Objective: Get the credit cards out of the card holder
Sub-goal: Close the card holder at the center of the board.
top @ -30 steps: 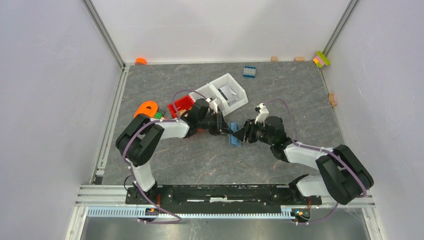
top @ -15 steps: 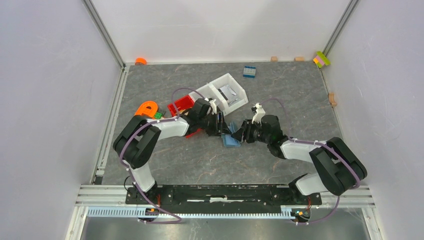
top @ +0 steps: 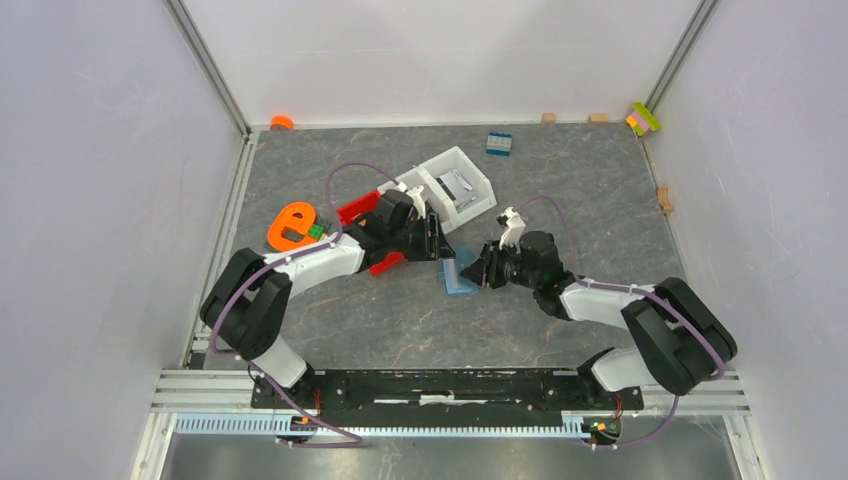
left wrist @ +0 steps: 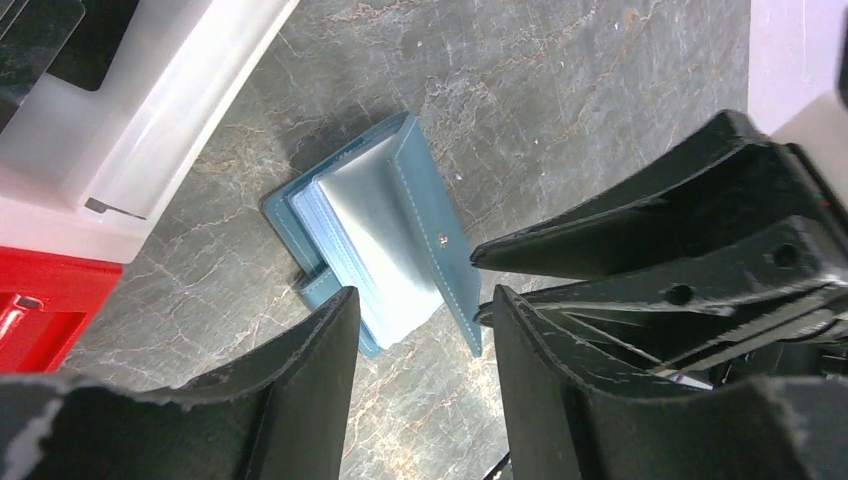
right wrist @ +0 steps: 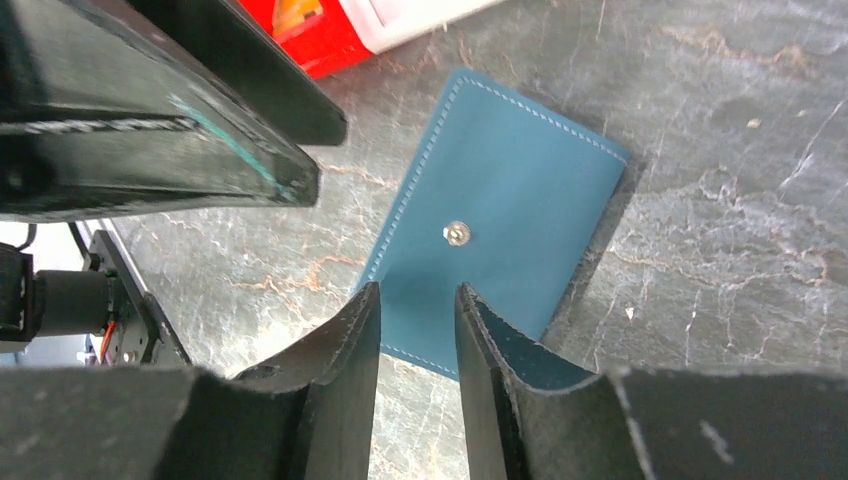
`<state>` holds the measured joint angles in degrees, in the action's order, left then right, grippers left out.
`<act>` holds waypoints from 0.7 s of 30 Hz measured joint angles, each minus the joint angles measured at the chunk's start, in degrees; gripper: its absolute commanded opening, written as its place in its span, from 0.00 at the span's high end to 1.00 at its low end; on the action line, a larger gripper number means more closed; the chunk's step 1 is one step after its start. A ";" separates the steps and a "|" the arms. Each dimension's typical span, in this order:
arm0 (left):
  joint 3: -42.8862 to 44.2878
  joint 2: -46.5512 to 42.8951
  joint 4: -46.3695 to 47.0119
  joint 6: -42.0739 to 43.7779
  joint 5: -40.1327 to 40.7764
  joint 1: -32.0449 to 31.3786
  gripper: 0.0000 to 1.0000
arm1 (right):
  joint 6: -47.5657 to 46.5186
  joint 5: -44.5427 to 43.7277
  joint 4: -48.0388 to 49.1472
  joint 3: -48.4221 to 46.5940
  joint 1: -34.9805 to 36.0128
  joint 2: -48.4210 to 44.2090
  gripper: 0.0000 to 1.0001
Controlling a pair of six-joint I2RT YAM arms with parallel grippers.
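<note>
Gaping left jaws above the opened card holder [left wrist: 372, 245], right jaws parted at its flap [right wrist: 500, 200], cards indiscernible inside

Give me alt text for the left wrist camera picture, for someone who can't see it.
A teal wallet lies half open on a gray marbled table, its flap raised off pale, clear sleeves. The right gripper meets the flap's edge from the right, and the left gripper stands open in the foreground. A white bin sits at upper left.
</note>
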<state>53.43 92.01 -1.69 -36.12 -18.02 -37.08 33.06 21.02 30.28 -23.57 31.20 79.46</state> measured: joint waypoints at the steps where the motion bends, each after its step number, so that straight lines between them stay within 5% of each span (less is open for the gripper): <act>1: 0.00 -0.09 0.00 0.04 0.04 0.00 0.46 | 0.00 0.04 0.04 0.00 0.11 0.66 0.62; 8: 0.00 0.24 0.07 0.63 -0.52 -0.26 0.64 | 0.00 1.18 -0.46 -1.75 0.83 6.62 0.72; 15: 0.66 4.22 0.72 0.83 -2.69 -1.20 0.76 | 0.24 -0.28 -1.16 -4.07 0.96 11.02 0.96; 21: 3.82 10.82 -1.53 1.53 -2.86 -1.29 0.98 | -0.35 -2.03 -2.34 -3.87 1.05 8.83 0.99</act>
<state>57.25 102.83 -3.22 -34.59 -20.88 -38.37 32.71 18.98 27.94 -27.44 32.25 88.29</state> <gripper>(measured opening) 0.092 0.013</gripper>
